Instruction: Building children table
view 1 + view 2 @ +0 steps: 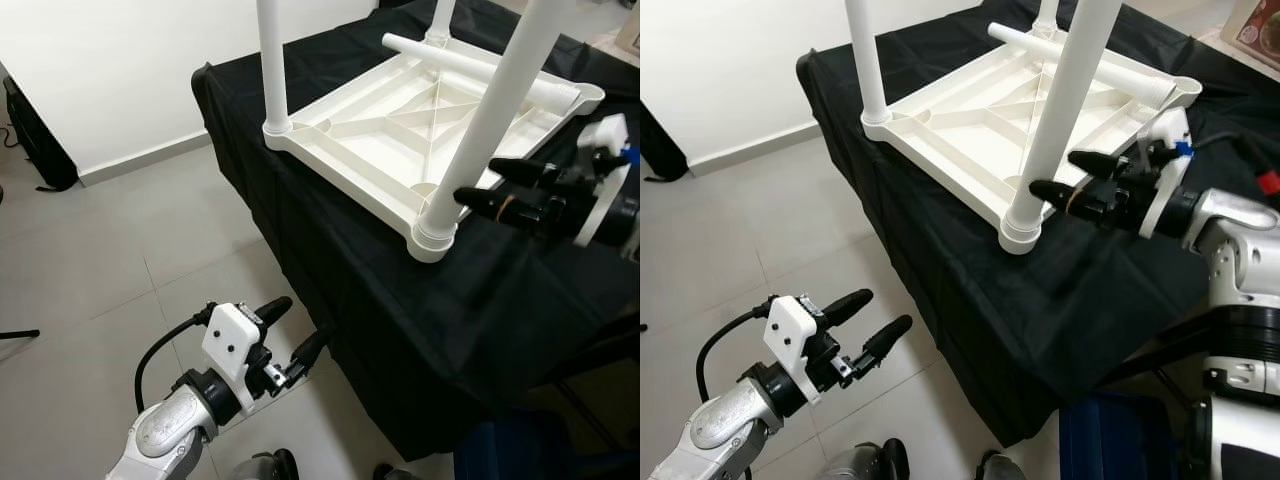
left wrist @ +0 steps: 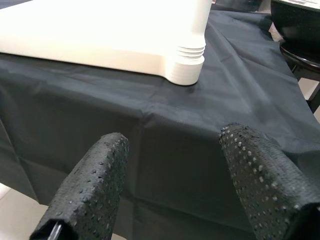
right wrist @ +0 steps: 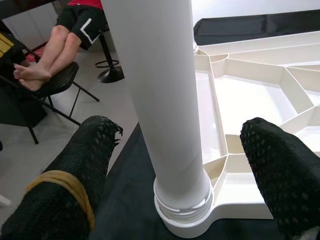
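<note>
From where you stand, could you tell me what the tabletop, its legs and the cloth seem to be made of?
Tabletop: likely moulded plastic, white, slight sheen, with cast ribs underneath.
Legs: seemingly the same white plastic, smooth tubes; threaded rings show at the near socket.
Cloth: thin black woven fabric, matte, creased and draped over the edge.

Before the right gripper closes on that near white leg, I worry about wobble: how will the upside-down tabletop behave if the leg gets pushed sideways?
The tabletop is thin ribbed plastic, so probably light and stiff. It lies on a loose black cloth, so it may slide or bunch the fabric. The near leg stands tall in its corner socket, giving leverage; the right gripper, open around it, could tip that corner.
</note>
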Controlling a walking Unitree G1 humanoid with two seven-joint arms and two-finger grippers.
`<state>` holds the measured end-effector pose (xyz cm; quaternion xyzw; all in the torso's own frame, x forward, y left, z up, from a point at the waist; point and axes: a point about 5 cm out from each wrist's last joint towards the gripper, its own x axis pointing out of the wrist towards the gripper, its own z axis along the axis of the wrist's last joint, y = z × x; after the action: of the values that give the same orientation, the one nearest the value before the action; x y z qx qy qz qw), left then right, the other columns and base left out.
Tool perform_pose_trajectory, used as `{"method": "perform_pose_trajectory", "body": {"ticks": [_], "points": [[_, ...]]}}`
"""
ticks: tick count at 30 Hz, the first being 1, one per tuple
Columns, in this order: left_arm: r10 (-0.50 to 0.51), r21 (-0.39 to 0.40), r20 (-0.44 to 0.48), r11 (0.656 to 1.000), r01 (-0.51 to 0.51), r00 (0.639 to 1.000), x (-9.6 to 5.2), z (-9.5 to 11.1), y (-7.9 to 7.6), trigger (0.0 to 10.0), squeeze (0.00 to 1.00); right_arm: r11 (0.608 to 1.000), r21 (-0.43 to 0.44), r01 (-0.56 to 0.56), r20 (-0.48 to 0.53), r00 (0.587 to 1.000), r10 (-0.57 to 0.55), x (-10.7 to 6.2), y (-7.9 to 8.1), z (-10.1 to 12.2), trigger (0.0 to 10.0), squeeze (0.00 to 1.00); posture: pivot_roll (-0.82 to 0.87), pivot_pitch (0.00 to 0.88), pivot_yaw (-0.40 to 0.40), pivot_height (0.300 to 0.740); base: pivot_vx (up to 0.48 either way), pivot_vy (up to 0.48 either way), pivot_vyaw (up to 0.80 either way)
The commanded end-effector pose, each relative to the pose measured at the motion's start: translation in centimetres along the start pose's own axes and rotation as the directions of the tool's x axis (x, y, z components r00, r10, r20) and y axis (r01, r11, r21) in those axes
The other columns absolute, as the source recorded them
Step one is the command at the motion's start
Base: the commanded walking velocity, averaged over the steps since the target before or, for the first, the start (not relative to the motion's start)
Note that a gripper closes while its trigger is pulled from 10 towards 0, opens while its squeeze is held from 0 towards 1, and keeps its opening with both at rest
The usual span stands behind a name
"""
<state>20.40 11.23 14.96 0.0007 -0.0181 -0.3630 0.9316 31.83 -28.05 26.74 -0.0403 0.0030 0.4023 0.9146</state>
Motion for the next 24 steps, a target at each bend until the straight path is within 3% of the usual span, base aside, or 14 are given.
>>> {"method": "perform_pose_trajectory", "body": {"ticks": [1,6,8,9,11,16,20,21,22,24], "points": [[-0.008,0.007,-0.02,1.0,0.008,1.0,-0.2,-0.3,0.0,10.0,0.0,0.999,-0.021,-0.051,0.016,0.999,0.051,-0.3,0.1,0.9,10.0,0.0,0.02,0.226,-0.005,0.74,0.0,0.0,0.0],[-0.009,0.007,-0.02,1.0,0.009,1.0,-0.2,-0.2,0.0,10.0,0.0,0.996,-0.045,-0.076,0.01,0.997,0.076,0.0,0.3,1.4,10.0,0.0,0.02,0.226,-0.004,0.74,0.0,0.0,0.0],[-0.009,0.007,-0.021,1.0,0.009,1.0,-0.2,-0.3,0.0,10.0,0.0,0.992,-0.076,-0.098,0.008,0.995,0.098,0.7,0.5,2.0,10.0,0.0,0.02,0.227,-0.005,0.74,0.0,0.0,0.0],[-0.009,0.007,-0.021,1.0,0.009,1.0,-0.2,-0.3,0.0,10.0,0.0,0.986,-0.116,-0.117,0.014,0.993,0.119,1.9,0.7,2.8,10.0,0.0,0.02,0.225,-0.008,0.74,0.0,0.0,0.0],[-0.009,0.007,-0.021,1.0,0.009,1.0,-0.2,-0.3,0.0,10.0,0.0,0.985,-0.122,-0.125,0.018,0.992,0.128,2.2,0.8,3.0,10.0,0.0,0.02,0.225,-0.008,0.74,0.0,0.0,0.0],[-0.009,0.007,-0.019,1.0,0.01,1.0,-0.1,-0.3,-0.1,10.0,0.0,0.984,-0.154,-0.094,0.056,0.993,0.104,3.7,0.8,3.9,10.0,0.0,0.02,0.225,-0.012,0.74,0.0,0.0,0.0],[-0.009,0.008,-0.018,1.0,0.01,1.0,-0.1,-0.3,-0.1,10.0,0.0,0.986,-0.15,-0.074,0.077,0.993,0.086,4.0,0.7,4.2,10.0,0.0,0.02,0.225,-0.013,0.74,0.0,0.0,0.0],[-0.01,0.008,-0.018,1.0,0.01,1.0,-0.1,-0.3,-0.2,10.0,0.0,0.986,-0.148,-0.072,0.079,0.993,0.084,4.0,0.6,4.2,9.3,0.0,0.02,0.225,-0.014,0.74,0.0,0.0,0.0],[-0.009,0.008,-0.017,1.0,0.009,1.0,-0.1,-0.2,-0.2,10.0,0.0,0.987,-0.141,-0.076,0.078,0.993,0.088,3.7,0.5,4.1,0.0,0.0,0.02,0.226,-0.015,0.74,0.0,0.0,0.0],[-0.009,0.008,-0.016,1.0,0.009,1.0,0.0,-0.2,-0.2,10.0,0.0,0.987,-0.138,-0.078,0.075,0.993,0.089,3.5,0.3,4.1,0.0,0.0,0.01,0.226,-0.016,0.74,0.0,0.0,0.0]]}}
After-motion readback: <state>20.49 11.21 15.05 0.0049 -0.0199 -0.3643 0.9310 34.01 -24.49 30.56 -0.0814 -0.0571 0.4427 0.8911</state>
